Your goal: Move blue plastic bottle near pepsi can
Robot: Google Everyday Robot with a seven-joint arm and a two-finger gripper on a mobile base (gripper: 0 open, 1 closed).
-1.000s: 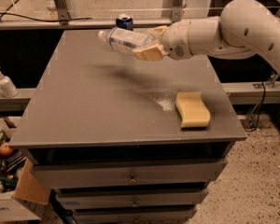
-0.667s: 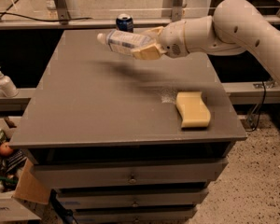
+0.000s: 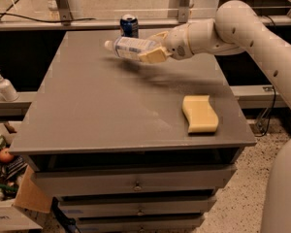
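holds the blue plastic bottle (image 3: pixel 128 46) sideways above the table (image 3: pixel 111 115), beside the pepsi can (image 3: pixel 129 24), gripper (image 3: pixel 155 50) fingers (image 3: pixel 153 57) clamped on its light, slippery, crushable base end.

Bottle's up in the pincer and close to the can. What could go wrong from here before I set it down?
1. The pincer, over the far side of the table, holds the blue plastic bottle on its side, close to the pepsi can. Pushing further could knock the can, which stands at the far edge, over or off.
2. Released lying flat, the bottle may roll away from the can.
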